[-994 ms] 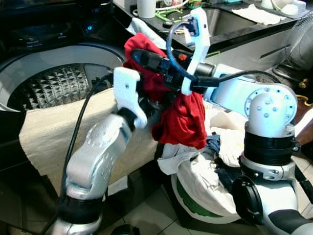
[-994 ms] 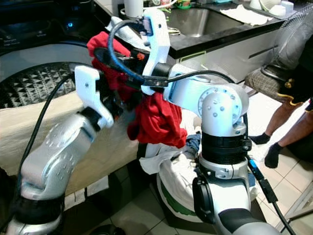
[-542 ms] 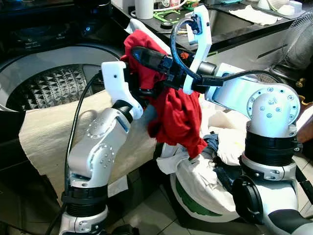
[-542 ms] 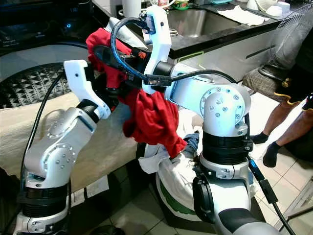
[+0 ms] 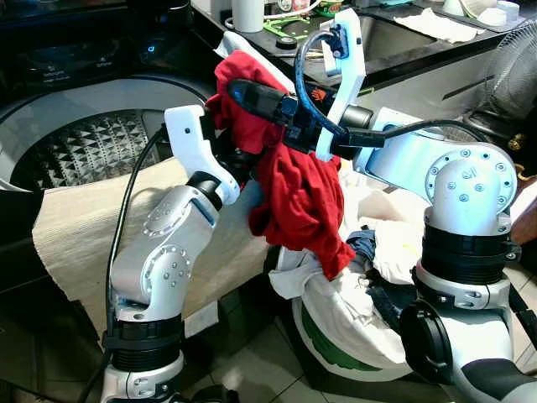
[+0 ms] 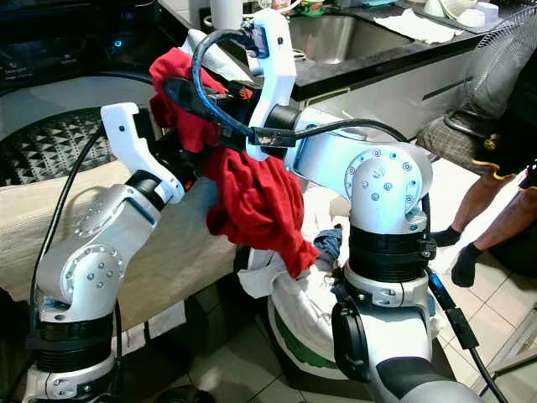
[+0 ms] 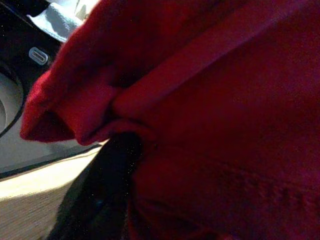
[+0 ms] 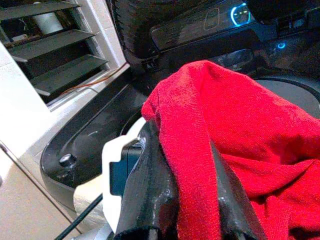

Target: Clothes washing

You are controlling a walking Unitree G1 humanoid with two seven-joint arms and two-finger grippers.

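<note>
A silver humanoid robot stands at a top-loading washing machine (image 5: 92, 101), holding a red garment (image 5: 298, 189) up with both arms. The right gripper (image 8: 187, 165) is clamped on the top of the garment: in the right wrist view, red cloth is squeezed between its 2 black fingers (image 8: 150, 185). It holds the cloth high, level with the machine's rim, so most of the fabric hangs free below in a long fold.

The left gripper (image 5: 235, 159) is pushed into the side of the same garment. Its fingers are buried in red folds, and the left wrist view is too close and dark to read, so I cannot tell whether it is open or closed. It appears to be gathering or steadying the loose part, probably so the garment can be carried over the rim as 1 bundle.

The garment's lower end dangles above a laundry bag (image 5: 344, 319) of white and dark clothes on the floor, between the robot and the washer.

The open metal drum (image 5: 96, 147) is to the robot's left. A beige towel (image 5: 92, 222) lies draped over the washer's front edge. Behind is a dark counter with a sink (image 6: 336, 34). The floor is pale tile. A seated person's legs (image 6: 495, 210) are at the far right.
</note>
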